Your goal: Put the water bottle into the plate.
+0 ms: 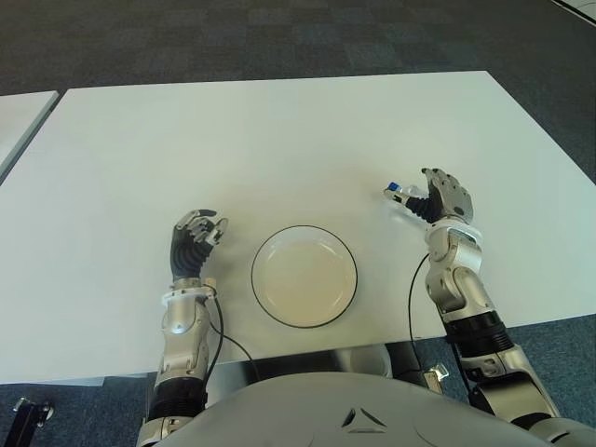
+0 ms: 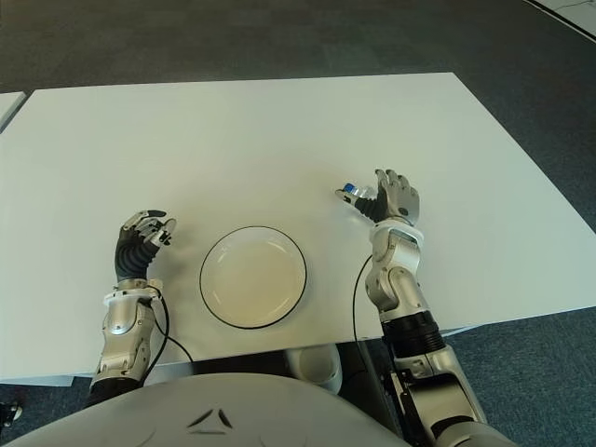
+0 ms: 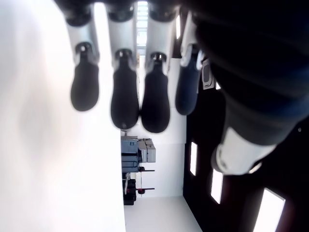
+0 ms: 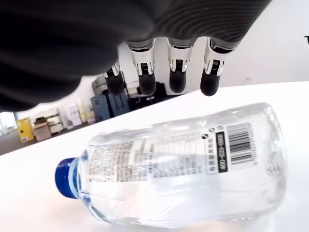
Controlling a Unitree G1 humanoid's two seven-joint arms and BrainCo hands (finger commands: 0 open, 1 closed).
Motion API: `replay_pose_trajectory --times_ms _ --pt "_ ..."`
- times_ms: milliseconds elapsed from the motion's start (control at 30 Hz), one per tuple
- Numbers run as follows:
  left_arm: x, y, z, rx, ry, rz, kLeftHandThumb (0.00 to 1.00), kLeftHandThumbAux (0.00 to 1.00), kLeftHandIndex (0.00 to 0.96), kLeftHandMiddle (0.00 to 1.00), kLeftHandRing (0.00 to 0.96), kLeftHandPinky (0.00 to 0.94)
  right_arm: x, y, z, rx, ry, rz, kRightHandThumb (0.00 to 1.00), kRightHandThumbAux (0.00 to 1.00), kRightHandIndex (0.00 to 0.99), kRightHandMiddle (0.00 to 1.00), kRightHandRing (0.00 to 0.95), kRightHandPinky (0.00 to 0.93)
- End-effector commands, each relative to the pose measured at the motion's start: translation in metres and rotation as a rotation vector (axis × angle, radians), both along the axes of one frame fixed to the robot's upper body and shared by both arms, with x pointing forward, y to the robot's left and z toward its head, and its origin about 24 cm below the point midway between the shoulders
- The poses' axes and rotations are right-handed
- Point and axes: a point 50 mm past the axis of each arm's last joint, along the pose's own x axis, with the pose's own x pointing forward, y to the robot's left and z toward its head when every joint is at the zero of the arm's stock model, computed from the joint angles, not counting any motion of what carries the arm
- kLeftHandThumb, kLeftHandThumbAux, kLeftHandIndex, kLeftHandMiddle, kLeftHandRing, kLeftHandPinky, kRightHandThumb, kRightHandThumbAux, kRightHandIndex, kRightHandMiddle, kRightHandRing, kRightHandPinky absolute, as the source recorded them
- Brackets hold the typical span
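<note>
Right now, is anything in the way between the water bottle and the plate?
No. The water bottle lies on its side under the right robot hand, and only bare table shows between it and the plate.

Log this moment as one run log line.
bottle: lying on table | right hand: open, over bottle | left hand: idle left of plate | plate: empty

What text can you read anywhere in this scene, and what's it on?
Water bottle label, number string beside the barcode: too blurred to read reliably.
Same label, block of fine print: too small to read.
Plate and table: no text or markings.
</note>
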Motion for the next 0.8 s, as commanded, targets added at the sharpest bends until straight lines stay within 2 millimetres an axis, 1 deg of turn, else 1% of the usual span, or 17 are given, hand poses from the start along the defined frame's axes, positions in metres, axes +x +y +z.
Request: replay_pose_trajectory --times_ms 33,200,367,500,700,800 --pt "-0.002 0.001 -0.003 0.006 0.014 -0.024 0.707 0.713 0.436 0.685 0.674 0.659 0.002 0.000 -0.009 0.024 0.049 -0.024 0.710 0.213 0.000 0.000 0.000 0.000" --pt "-0.002 0.001 -0.003 0.006 0.010 -0.032 0.706 0.714 0.436 0.691 0.683 0.668 0.003 -0.001 -0.017 0.031 0.084 -0.039 0.726 0.216 0.000 0.000 0.000 0.000" --pt "-0.001 0.001 -0.003 0.008 0.012 -0.038 0.705 0.714 0.435 0.692 0.684 0.667 0.004 -0.002 -0.032 0.040 0.148 -0.058 0.739 0.215 0.000 0.000 0.000 0.000" --pt "-0.002 0.001 -0.003 0.012 0.021 -0.032 0.705 0.714 0.436 0.689 0.679 0.656 0.007 -0.003 -0.050 0.024 0.195 -0.062 0.741 0.209 0.000 0.000 0.000 0.000" --pt "-0.002 0.002 -0.004 0.016 0.028 -0.026 0.706 0.714 0.436 0.683 0.670 0.647 0.014 -0.012 -0.080 -0.024 0.275 -0.059 0.734 0.199 0.000 0.000 0.000 0.000" --pt "-0.003 0.002 -0.004 -0.002 0.034 -0.009 0.707 0.714 0.436 0.683 0.670 0.649 0.015 -0.010 -0.087 -0.062 0.359 -0.044 0.709 0.187 0.000 0.000 0.000 0.000"
